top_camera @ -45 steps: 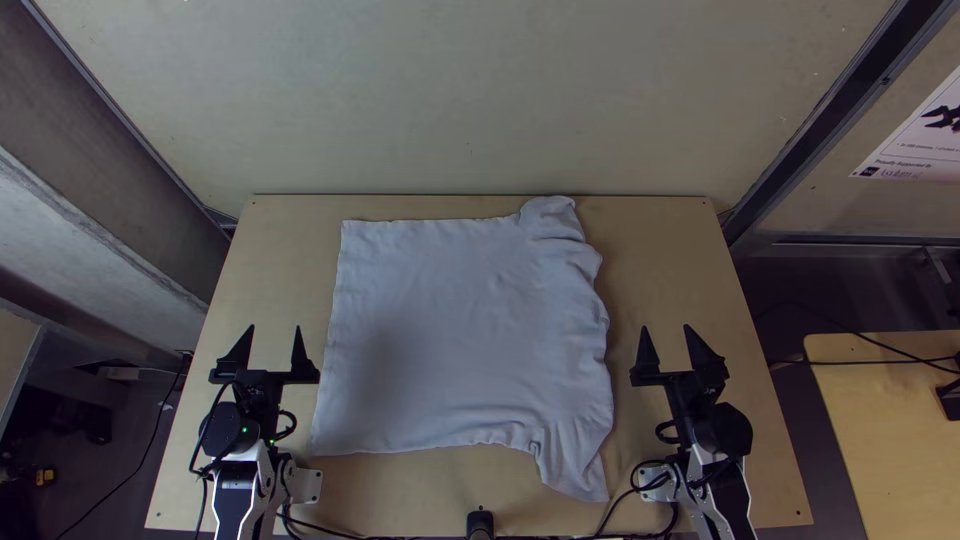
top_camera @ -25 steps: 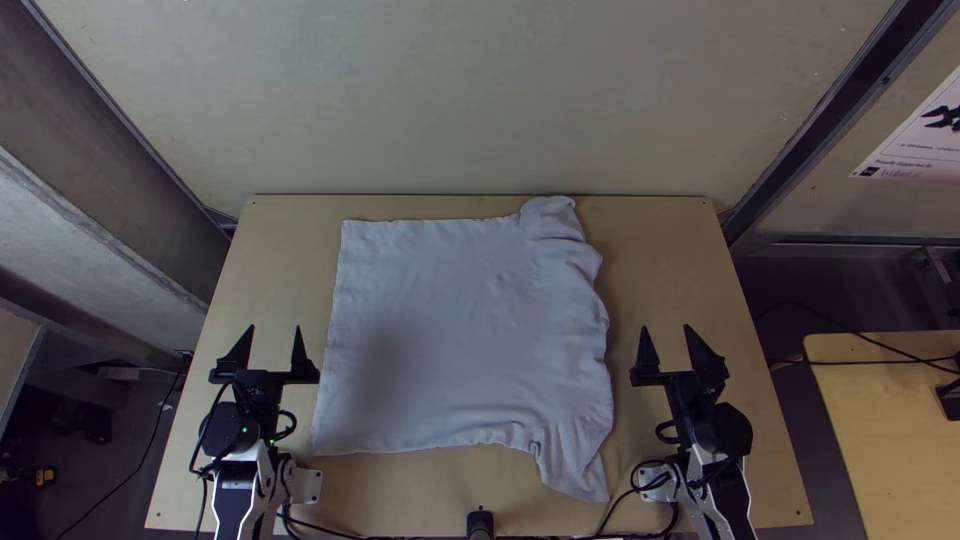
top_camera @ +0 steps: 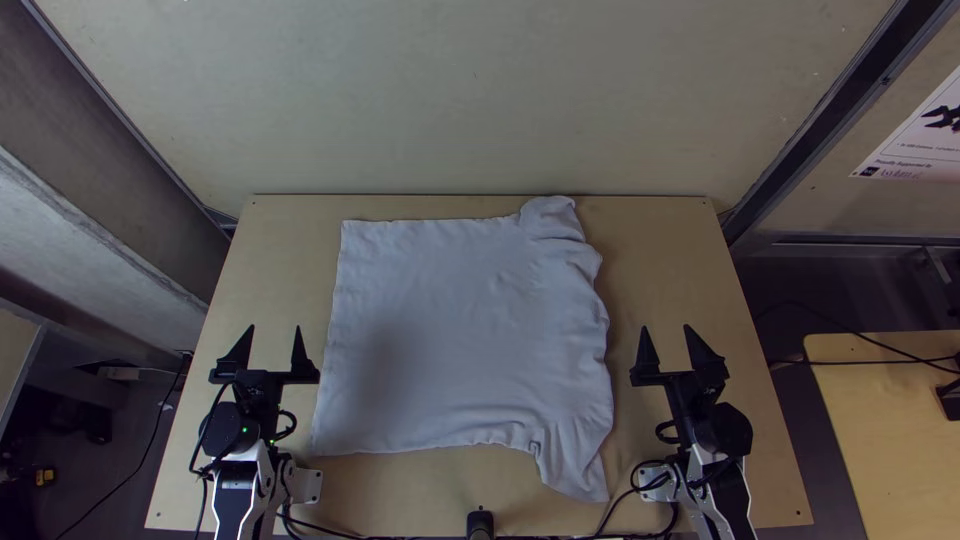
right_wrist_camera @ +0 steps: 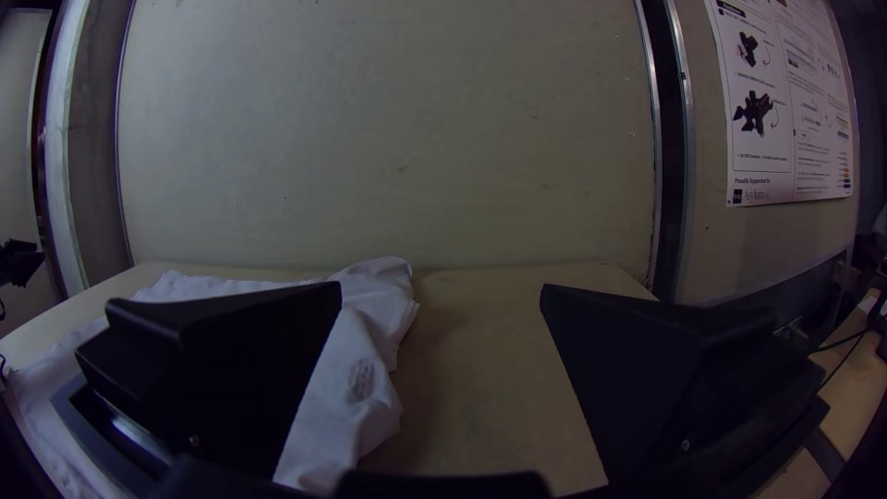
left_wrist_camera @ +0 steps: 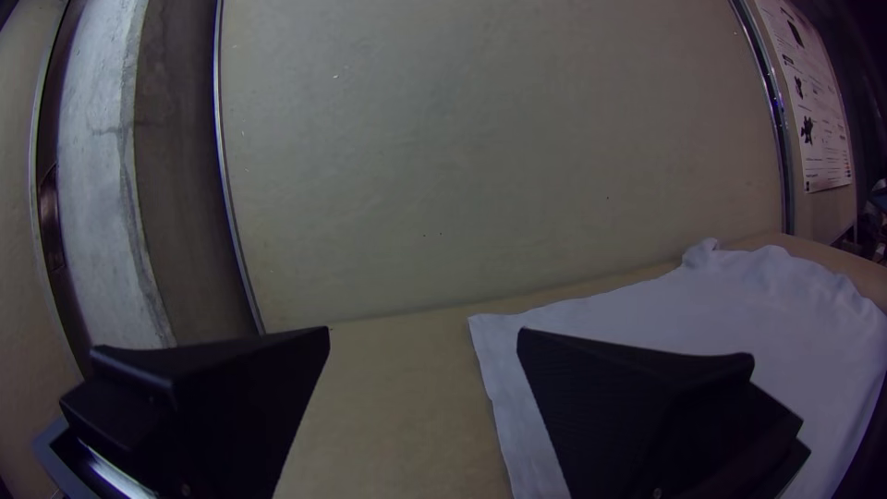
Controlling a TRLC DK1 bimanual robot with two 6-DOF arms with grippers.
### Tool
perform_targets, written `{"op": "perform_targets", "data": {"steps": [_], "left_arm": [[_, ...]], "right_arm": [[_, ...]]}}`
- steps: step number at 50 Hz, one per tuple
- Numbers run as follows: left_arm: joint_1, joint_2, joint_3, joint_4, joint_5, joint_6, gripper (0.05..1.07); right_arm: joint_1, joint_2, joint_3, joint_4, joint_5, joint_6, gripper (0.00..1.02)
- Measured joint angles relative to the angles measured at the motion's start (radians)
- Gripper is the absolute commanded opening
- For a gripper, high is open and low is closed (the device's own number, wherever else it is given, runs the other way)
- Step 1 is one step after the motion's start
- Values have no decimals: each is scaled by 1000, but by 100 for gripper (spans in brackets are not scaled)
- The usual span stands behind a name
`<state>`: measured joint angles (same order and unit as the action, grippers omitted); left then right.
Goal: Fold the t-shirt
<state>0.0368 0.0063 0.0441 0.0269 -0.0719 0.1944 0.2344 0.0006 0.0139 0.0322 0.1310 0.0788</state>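
In the top view, my white t-shirt [top_camera: 450,330] lies spread on the light wooden tabletop [top_camera: 665,250], smooth toward the left arm, rumpled and gathered along the side toward the right arm, with one corner trailing toward the near edge. My left tool [top_camera: 275,329] stands wide beside it, and my right tool [top_camera: 667,329] stands just as wide on its other side, both apart from the cloth

In the left wrist view, my left tool [left_wrist_camera: 425,330] has its fingers well spread, nothing between them, the shirt's straight edge running behind one finger

In the right wrist view, my right tool [right_wrist_camera: 442,286] gapes, empty, with the bunched folds partly behind one finger; a printed poster [right_wrist_camera: 785,102] hangs on the wall
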Motion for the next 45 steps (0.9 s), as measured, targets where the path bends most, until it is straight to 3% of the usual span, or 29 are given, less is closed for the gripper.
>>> {"op": "perform_targets", "data": {"steps": [33, 45], "left_arm": [[-6, 0, 7, 14, 11, 4, 103], [-7, 27, 87, 47, 19, 21, 103]], "right_arm": [[6, 0, 58, -19, 0, 16, 99], [5, 42, 186, 40, 0, -56, 99]]}}
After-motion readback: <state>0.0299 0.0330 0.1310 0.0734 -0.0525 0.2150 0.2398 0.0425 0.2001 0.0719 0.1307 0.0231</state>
